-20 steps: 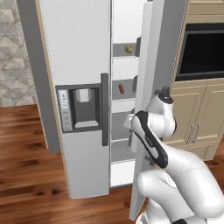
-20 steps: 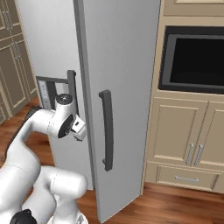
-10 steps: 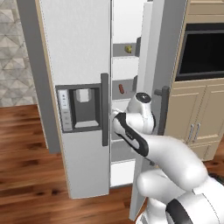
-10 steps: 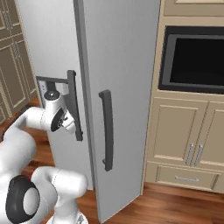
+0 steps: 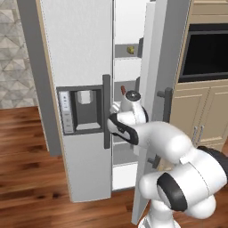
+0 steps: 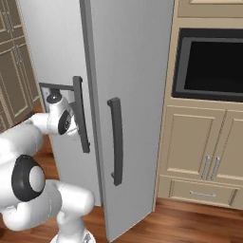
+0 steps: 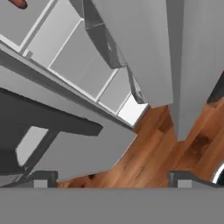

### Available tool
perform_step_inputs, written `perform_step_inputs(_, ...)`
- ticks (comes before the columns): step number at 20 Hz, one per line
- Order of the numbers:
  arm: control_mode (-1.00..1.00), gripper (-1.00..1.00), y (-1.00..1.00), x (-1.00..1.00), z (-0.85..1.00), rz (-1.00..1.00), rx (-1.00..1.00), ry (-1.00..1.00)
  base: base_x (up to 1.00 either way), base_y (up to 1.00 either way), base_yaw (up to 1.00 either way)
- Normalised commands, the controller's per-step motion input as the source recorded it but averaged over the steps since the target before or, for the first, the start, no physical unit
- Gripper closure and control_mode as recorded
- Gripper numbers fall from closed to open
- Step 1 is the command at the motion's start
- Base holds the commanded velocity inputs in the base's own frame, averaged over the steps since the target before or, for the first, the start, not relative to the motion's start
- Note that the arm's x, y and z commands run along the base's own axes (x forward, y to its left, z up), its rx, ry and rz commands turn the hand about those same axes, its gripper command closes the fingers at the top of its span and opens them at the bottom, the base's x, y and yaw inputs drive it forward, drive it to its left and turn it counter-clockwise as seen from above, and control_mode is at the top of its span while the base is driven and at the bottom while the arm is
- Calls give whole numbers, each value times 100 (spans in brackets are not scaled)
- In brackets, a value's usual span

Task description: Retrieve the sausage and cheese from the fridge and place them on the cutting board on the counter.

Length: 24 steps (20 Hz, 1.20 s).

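gripper (image 7: 109, 183) spread wide with nothing between the tips, pointing down past the shelves toward the wood floor (image 7: 162, 148). up in the far corner of the hand view, a sliver of the sausage (image 7: 18, 3) on a white shelf.

wider view: wrist parked right in the gap of the fridge (image 5: 84, 67), just beside the dark handle (image 5: 106, 111) of the closed left door, right door (image 6: 133, 95) swung open. sausage also visible from the left base view (image 5: 123, 90), dark red bit poking up just above the wrist on the middle shelf. cheese (image 5: 131, 49) one shelf higher, small yellowish lump, well apart from the hand.

looks like the reach-in step for the first item, nothing picked up yet. guessing the sausage goes first since it's nearest. next move probably calls for tipping the hand up and level so the tips face into the shelf instead of the floor, then easing forward around the sausage without clipping the shelf edge or the open door. tight gap, so elbow clearance could be a pain. oven (image 6: 209, 61) and beige cabinets (image 6: 199, 142) off to the right.
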Motion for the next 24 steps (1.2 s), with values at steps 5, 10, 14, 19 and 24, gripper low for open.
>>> perform_step_inputs(5,-100,-100,-2,57,2,-29,11,0,0,0,0)
perform_step_inputs(10,-100,-100,-13,63,0,-21,8,0,0,0,0)
perform_step_inputs(14,-100,-100,-34,42,0,-14,9,0,0,0,0)
perform_step_inputs(19,-100,-100,-46,17,0,-24,6,0,0,0,0)
perform_step_inputs(24,-100,-100,-48,4,0,-42,5,0,0,0,0)
